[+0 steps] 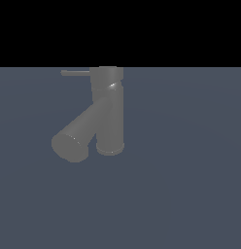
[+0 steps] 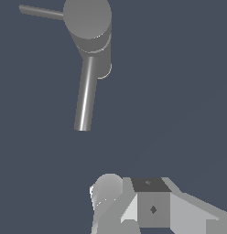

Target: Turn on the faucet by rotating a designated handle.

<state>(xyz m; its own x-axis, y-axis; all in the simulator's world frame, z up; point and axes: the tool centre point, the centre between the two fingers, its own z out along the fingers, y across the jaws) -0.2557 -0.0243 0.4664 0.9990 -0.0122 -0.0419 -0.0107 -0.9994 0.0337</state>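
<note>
**On a plain blue-grey floor: faucet standing alone, handle not yet touched**

Across the exterior view, from its left to its right:

1. Handle [image 1: 75,73]. Thin straight grey rod, level, projecting from the top cap toward the exterior view's left. Nothing touches it. Also seen from above in the wrist view [image 2: 41,12], again free of any contact.

2. Spout [image 1: 81,133]. Thick grey tube slanting downward from the upright body, its open end lowest and toward the exterior view's left. No water shown.

3. Faucet [image 1: 110,109]. Dull grey upright cylinder with a flared base resting on the floor [image 1: 190,185], set a little to the exterior view's left of centre. Round top cap faces the wrist camera [image 2: 87,18].

4. Gripper [image 2: 133,205]. Absent from the exterior view. Only pale blocky parts show at the edge of the wrist view, well apart from the faucet and holding nothing visible. Whether the jaws stand apart or together cannot be told, since the fingertips are not clearly shown.

Progress, as judged: nothing of the turning appears done. Contact with the handle is lacking, so the approach, the placing of the gripper against the rod and the rotation itself all seem left to do.
</note>
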